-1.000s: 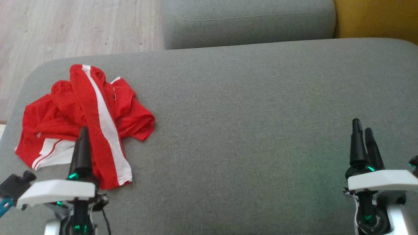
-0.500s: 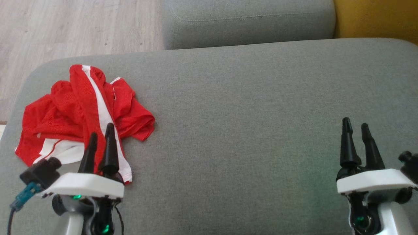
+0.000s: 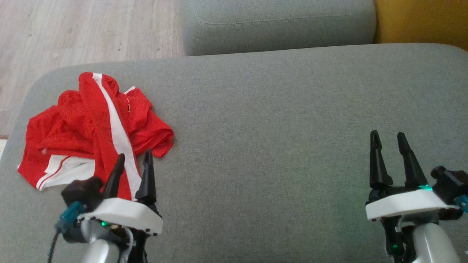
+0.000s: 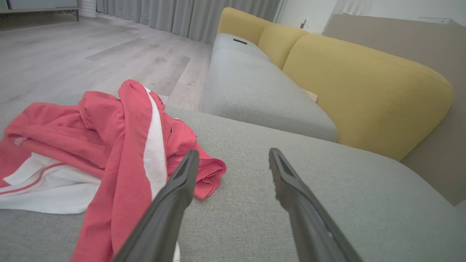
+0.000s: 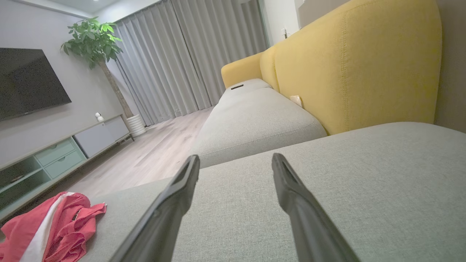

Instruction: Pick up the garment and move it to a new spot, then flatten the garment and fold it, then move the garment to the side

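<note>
Grey upholstery of a broad sofa cushion (image 3: 278, 109) formed our working surface, with pale wooden floor (image 3: 73, 29) beyond it at eleven o'clock in the head view. At nine o'clock the red garment (image 3: 73, 124), striped in white, lay crumpled near the cushion's left edge. Our left gripper (image 3: 134, 154) stood at seven o'clock, jaws spread and empty, poised at the heap's near right edge; we could not tell whether it touched the cloth. At four o'clock our right gripper (image 3: 387, 133) likewise stood with jaws apart, holding nothing, well apart from the garment. We judged the first step, the pick-up, to be in hand and not yet accomplished. The next move called for lowering the left gripper onto a raised fold, closing on it, and lifting toward the bare cushion at three o'clock of the heap.
</note>
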